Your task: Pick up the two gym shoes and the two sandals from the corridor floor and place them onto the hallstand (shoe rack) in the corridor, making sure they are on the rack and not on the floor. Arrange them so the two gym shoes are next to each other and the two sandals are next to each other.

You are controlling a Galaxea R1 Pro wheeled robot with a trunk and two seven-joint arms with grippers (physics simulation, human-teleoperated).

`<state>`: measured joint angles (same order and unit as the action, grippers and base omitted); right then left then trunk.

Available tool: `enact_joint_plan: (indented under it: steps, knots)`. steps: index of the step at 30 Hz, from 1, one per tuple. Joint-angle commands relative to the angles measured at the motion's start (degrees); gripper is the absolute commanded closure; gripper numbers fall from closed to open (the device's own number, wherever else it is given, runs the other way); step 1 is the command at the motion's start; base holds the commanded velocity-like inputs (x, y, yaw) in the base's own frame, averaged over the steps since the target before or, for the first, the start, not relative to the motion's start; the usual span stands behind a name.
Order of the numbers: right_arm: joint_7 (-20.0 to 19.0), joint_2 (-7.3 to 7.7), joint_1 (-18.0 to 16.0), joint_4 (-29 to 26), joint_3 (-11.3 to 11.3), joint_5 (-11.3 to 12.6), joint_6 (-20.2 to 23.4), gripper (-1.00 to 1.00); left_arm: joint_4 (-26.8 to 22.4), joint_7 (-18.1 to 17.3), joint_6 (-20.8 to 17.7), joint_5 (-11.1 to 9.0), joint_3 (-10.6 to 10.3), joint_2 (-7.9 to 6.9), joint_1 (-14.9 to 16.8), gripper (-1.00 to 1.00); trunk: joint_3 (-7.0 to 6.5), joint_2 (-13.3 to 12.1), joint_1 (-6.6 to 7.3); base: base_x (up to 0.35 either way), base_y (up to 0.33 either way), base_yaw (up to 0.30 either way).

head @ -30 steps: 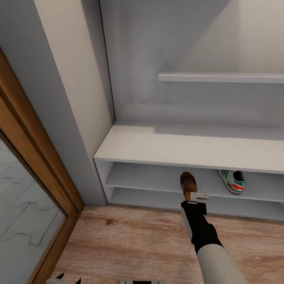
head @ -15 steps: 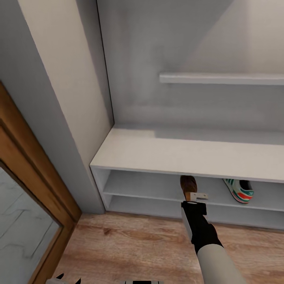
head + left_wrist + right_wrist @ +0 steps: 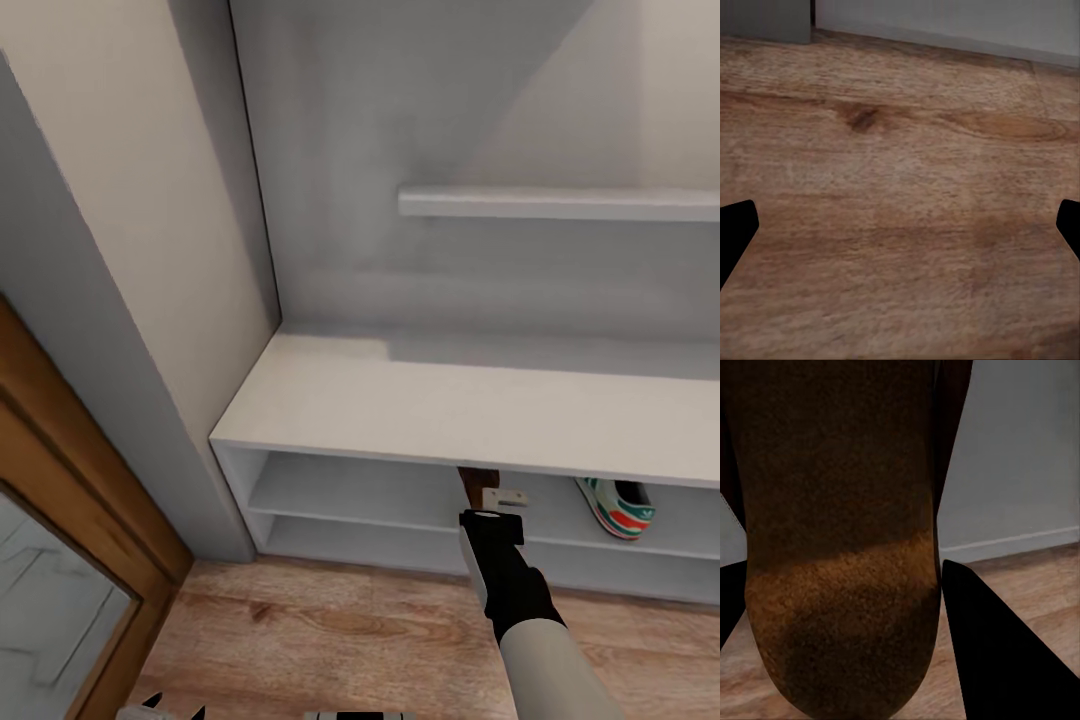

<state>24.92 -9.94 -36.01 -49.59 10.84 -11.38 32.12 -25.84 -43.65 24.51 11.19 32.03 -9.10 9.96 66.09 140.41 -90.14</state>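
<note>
One gym shoe (image 3: 617,506) and seemingly a sandal (image 3: 477,481) occupy the hallstand's (image 3: 400,400) upper compartment.

My right arm (image 3: 520,620) reaches up from the lower right of the head view, black wrist above a pale forearm. My right gripper (image 3: 487,492) sits just below frame centre, jaws clamped on a brown sandal (image 3: 840,547). My left gripper (image 3: 900,232) has its jaws spread wide.
</note>
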Motion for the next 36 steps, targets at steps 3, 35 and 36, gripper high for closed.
enact_joint_plan:
  steps: [3, 35, 36]
  knots:
    - [-0.13, -0.06, -0.03, -0.07, 0.14, -0.48, 0.4, 1.0, 0.0, -0.29, 0.27, 0.59, 0.49, 0.04, 0.06, -1.0, 0.05, 0.02, 0.0, 0.03, -0.013, 0.0]
    - [-0.13, -0.06, -0.03, -0.15, 0.21, -0.48, 0.38, 1.0, 0.0, -0.29, 0.27, 0.59, 0.49, 0.04, 0.06, -1.0, 0.05, 0.02, 0.0, 0.1, -0.024, 0.0]
    - [-0.13, -0.06, -0.03, -0.15, 0.22, -0.48, 0.39, 1.0, 0.0, -0.29, 0.27, 0.59, 0.49, 0.04, 0.06, -1.0, 0.05, 0.02, 0.0, 0.088, 0.0, 0.0]
